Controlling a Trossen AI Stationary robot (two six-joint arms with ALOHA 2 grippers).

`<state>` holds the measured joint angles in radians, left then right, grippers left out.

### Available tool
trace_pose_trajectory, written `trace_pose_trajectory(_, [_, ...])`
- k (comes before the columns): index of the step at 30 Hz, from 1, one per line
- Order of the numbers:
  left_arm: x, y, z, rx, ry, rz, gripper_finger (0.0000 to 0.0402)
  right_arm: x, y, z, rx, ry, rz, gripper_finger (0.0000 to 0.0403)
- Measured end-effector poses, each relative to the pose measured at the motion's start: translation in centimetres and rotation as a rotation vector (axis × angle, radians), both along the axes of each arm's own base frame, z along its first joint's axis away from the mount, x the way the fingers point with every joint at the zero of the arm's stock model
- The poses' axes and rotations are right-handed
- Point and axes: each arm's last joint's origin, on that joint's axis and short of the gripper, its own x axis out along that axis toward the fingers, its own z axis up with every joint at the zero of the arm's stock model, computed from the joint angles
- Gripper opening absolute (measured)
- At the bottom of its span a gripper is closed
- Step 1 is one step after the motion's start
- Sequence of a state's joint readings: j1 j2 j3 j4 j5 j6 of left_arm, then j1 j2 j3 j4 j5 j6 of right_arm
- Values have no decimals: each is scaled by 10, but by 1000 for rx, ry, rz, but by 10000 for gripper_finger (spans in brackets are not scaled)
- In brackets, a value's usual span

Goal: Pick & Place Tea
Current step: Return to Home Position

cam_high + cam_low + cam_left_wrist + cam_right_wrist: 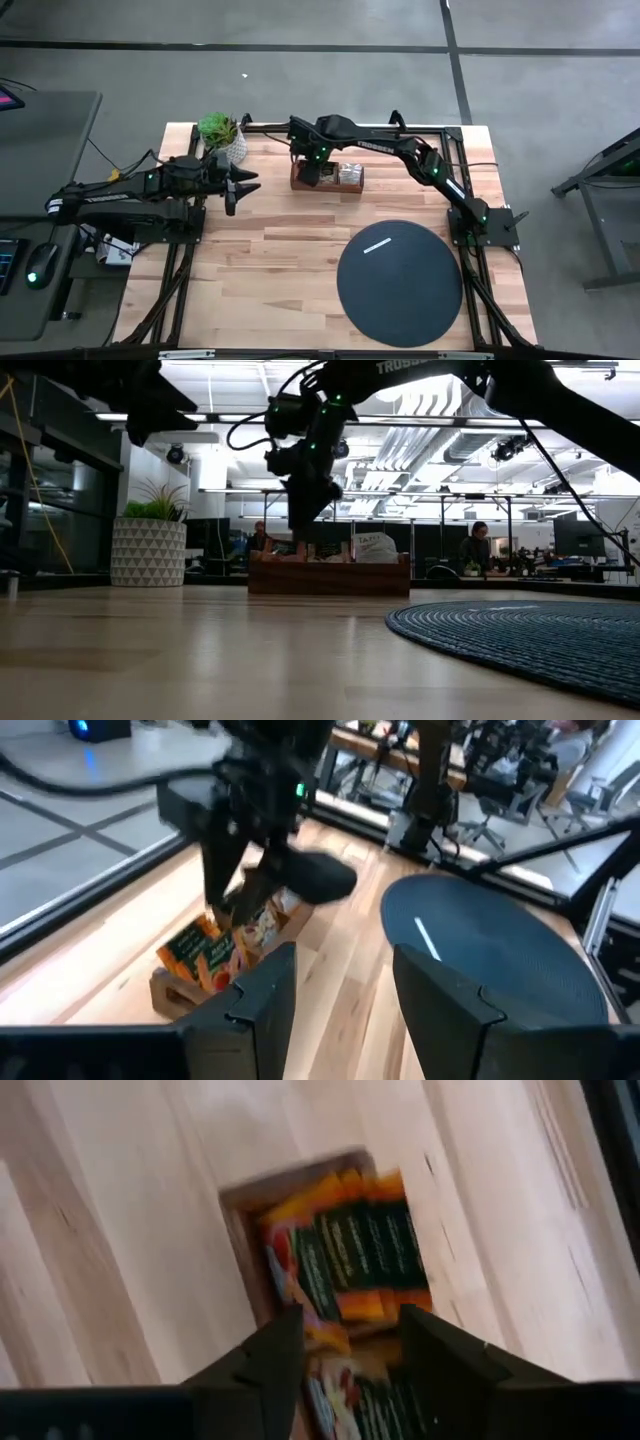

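Orange and dark green tea sachets point(365, 1255) stand on edge in the brown wooden tray point(348, 187), which sits near the table's far edge. More sachets point(208, 955) show in the left wrist view. One thin white stripe shows on the black disc point(400, 300). My right gripper point(352, 1320) is open and points down over the tray's left end point(303, 545), its fingers just above the sachets. My left gripper point(250, 185) is open and hovers left of the tray, empty.
A potted plant point(222, 133) stands at the far left corner, close to my left gripper. The black disc point(520, 635) covers the table's near right part. Bare wood lies between tray and disc. People sit in the room beyond the table point(478, 550).
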<state>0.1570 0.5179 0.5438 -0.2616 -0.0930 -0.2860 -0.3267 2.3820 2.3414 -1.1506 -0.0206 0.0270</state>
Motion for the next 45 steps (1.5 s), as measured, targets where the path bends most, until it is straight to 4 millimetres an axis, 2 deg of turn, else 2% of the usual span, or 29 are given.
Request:
trace_pose_trajectory(4, [-5,-1,-5,-8,51,-6,166,-10,4,20,-7,-6,-28,170])
trace_pose_trajectory(9, [-20,-3,-7,4,88,-12,166,-27,26,67,-25,-73,13,148])
trace_pose_trajectory(12, [-34,-5,-7,15,67,-8,166,-36,41,88,-20,-107,56,133])
trace_pose_trajectory(15, [-44,-7,-16,-8,17,-2,166,-41,56,100,-24,-121,98,122])
trace_pose_trajectory(18, [-49,-9,-35,-84,-28,-14,166,-41,69,105,-41,-133,144,111])
trace_pose_trajectory(22, [-53,-10,-55,-163,-56,-28,166,-49,81,97,-15,-154,159,85])
trace_pose_trajectory(26, [-58,-11,-57,-160,-102,-24,166,-73,93,79,26,-261,121,55])
trace_pose_trajectory(30, [-60,-11,-58,-124,-87,-7,166,-115,106,62,50,-422,20,26])
trace_pose_trajectory(33, [-55,-10,-66,-120,-99,-26,166,-148,114,51,55,-583,-55,6])
trace_pose_trajectory(38, [-40,-11,-84,-179,-225,-127,166,-200,124,41,42,-839,-177,3])
trace_pose_trajectory(41, [-33,-9,-98,-225,-270,-81,165,-227,128,33,35,-967,-229,2])
trace_pose_trajectory(45, [-31,-6,-100,-230,-396,-36,165,-263,135,21,25,-1149,-301,1])
